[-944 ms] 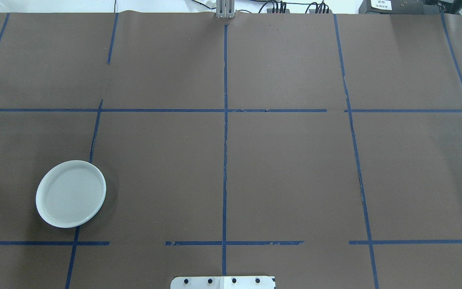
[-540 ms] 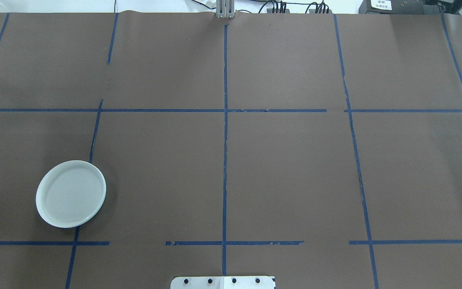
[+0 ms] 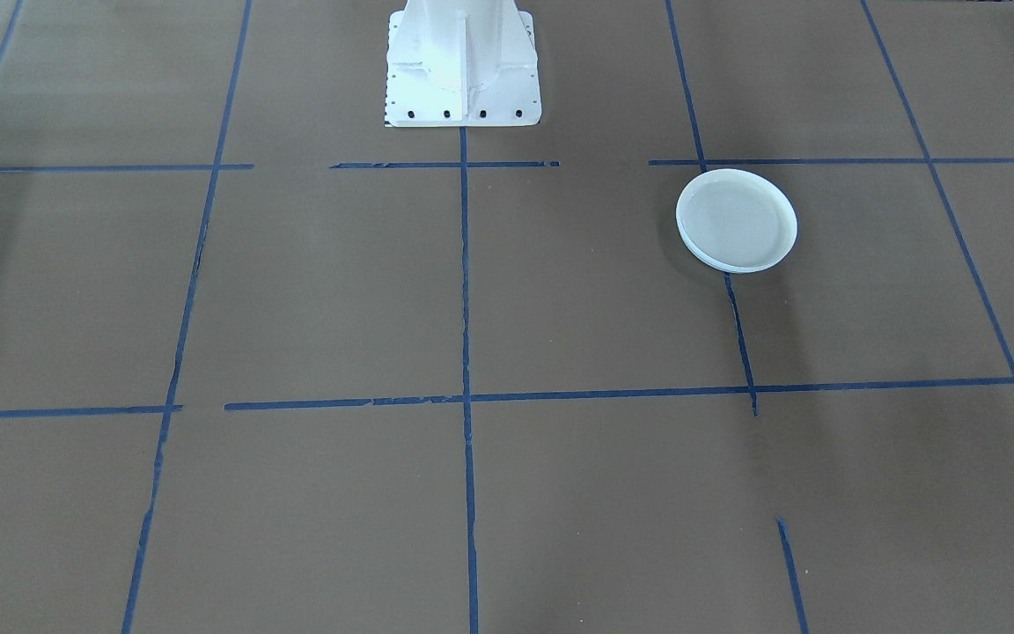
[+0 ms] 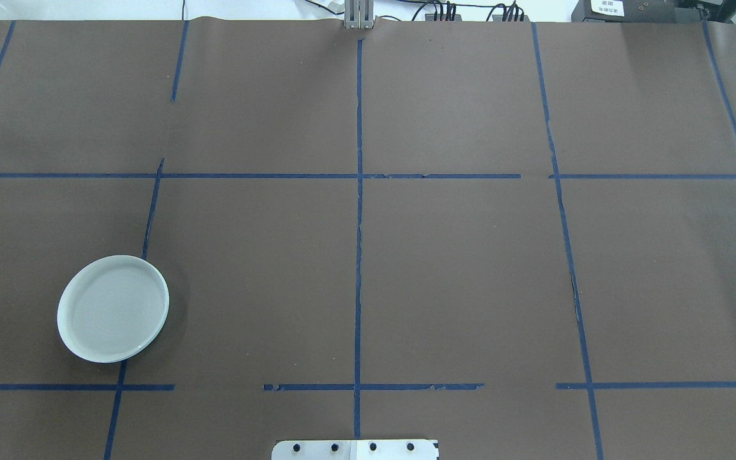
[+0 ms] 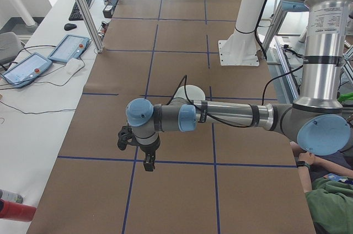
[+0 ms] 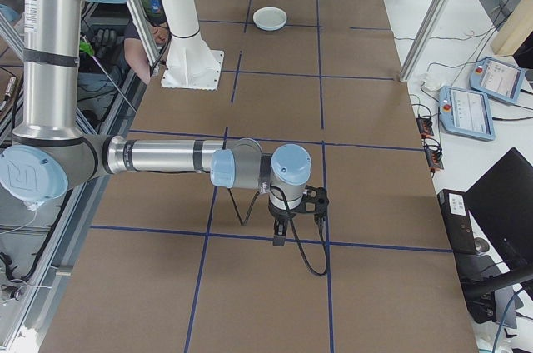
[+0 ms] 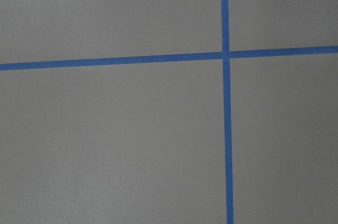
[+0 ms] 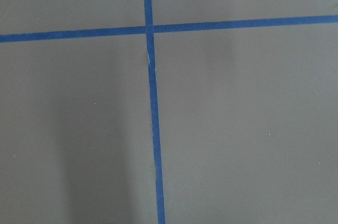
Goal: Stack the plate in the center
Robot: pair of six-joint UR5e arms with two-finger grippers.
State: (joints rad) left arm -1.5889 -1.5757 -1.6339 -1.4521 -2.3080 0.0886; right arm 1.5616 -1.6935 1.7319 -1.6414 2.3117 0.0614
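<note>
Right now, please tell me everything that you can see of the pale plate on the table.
The plate is round and shallow, pale blue-white, with a smooth matte face and a low raised rim. In the front-facing view its edge looks doubled, perhaps two stacked; I cannot tell. It lies flat and empty on the brown table cover, on the robot's left side, near its base, over a blue tape line. Nothing else touches it.
</note>
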